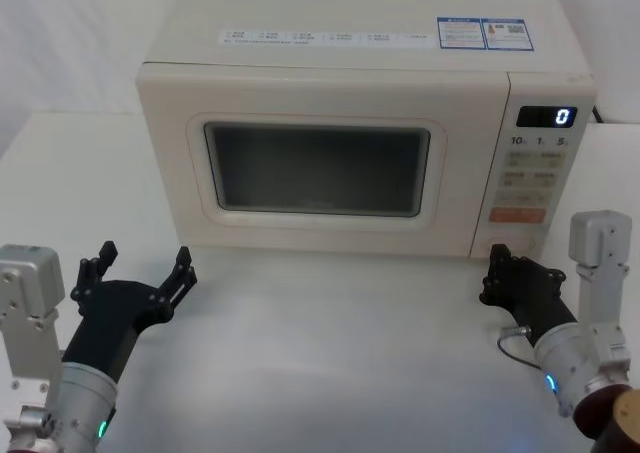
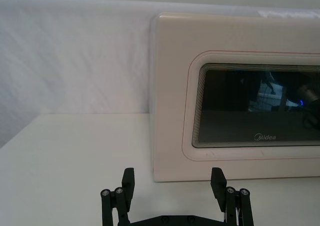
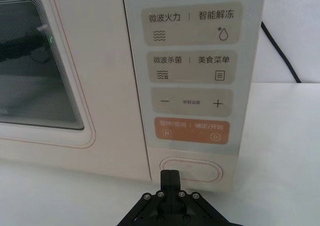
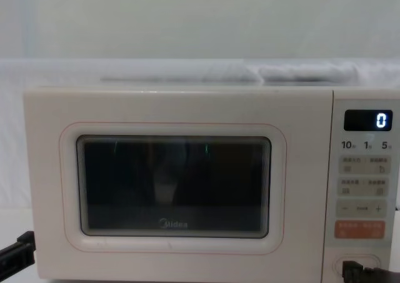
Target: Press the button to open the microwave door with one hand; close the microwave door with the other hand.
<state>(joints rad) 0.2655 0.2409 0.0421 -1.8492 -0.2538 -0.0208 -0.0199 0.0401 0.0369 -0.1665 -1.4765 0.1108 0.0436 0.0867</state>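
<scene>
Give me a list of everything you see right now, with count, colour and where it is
microwave door: one, cream with dark window, shut, on the microwave front
button: one, cream, bottom of the control panel
orange key: one, just above the button
display: one, black, reads 0, top of the panel
table: one, white, under the microwave
black cable: one, right of the microwave
left gripper: black, open, before the door's left end
right gripper: black, shut, tip at the button

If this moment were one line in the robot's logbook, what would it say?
door: shut | right gripper: closed, tip at button | left gripper: open, waiting in front of the door's left side
</scene>
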